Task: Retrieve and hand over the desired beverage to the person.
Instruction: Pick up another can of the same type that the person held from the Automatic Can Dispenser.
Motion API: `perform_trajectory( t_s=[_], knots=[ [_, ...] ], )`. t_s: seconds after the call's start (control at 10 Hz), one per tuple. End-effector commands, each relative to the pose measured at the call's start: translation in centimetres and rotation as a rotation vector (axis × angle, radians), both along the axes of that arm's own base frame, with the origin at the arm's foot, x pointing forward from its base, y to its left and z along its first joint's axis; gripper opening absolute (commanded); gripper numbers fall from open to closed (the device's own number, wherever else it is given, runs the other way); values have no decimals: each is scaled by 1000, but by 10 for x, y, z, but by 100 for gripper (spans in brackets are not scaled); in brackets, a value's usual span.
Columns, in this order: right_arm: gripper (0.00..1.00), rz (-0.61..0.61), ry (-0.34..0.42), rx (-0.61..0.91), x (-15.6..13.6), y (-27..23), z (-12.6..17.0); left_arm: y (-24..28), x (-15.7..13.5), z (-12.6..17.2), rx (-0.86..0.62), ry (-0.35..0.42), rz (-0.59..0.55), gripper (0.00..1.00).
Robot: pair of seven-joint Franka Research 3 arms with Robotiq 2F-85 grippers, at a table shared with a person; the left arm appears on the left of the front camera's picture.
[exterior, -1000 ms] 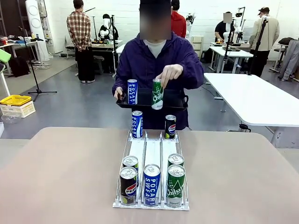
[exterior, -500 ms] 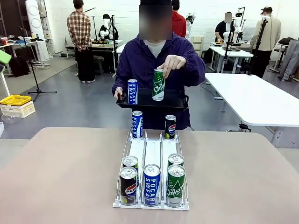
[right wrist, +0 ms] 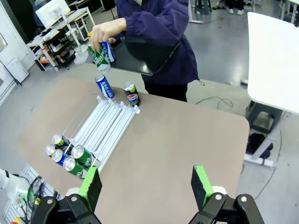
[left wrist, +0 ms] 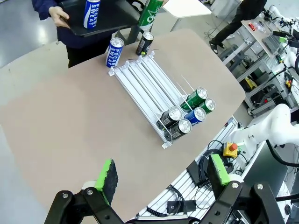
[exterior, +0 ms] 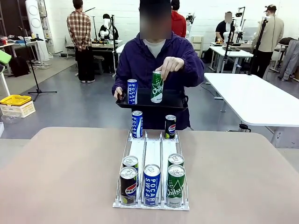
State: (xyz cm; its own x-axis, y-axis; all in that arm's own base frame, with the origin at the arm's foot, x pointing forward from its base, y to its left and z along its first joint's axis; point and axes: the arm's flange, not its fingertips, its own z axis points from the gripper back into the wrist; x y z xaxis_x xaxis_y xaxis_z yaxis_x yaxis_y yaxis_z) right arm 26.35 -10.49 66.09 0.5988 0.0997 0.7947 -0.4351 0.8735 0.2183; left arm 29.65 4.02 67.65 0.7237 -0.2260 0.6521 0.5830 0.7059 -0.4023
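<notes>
Since the earlier frame, the person [exterior: 154, 60] had kept the green can [exterior: 157, 87] lifted off the black tray [exterior: 174, 100]. It hung tilted above the tray, pinched by its top in the person's hand [exterior: 169, 65]. Nothing else on the worktop [exterior: 56, 177] had shifted.

From the left wrist camera, the left fingers [left wrist: 107, 179] stood spread as wide as they go, green pads facing each other with nothing between them, high above the near edge of the worktop. The right fingers [right wrist: 91, 186] were just as wide apart and held nothing, hanging over the worktop well clear of the cans.

A blue Pocari Sweat can [exterior: 132, 91] stood upright on the tray. The person's other hand [exterior: 118, 94] gripped the tray's edge and held it at chest height beyond the far side of the worktop.

On the worktop lay the white three-lane rack [exterior: 152, 151], running from my side towards the person. Three cans stood across its near end: a black Pepsi can [exterior: 128, 185], a blue Pocari can [exterior: 152, 184] and a green Chilsung can [exterior: 175, 185]. A second can sat right behind each of the outer two. The middle stretch of all three lanes held nothing. At the far end stood another blue can [exterior: 136, 124] and another Pepsi can [exterior: 170, 126], both upright. I could not tell whether they sat in the lanes or just past them.
</notes>
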Motion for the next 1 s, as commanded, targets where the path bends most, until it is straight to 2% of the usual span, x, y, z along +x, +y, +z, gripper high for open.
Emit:
perform_trajectory(
  t_s=[0.0, 0.9],
  knots=[
    [100, 12, 0, 6, 1, 1, -1, 0, 0, 1, -14, -3, -10, 100],
    [100, 12, 0, 6, 1, 1, -1, 0, 0, 1, -14, -3, -10, 100]
  ],
)
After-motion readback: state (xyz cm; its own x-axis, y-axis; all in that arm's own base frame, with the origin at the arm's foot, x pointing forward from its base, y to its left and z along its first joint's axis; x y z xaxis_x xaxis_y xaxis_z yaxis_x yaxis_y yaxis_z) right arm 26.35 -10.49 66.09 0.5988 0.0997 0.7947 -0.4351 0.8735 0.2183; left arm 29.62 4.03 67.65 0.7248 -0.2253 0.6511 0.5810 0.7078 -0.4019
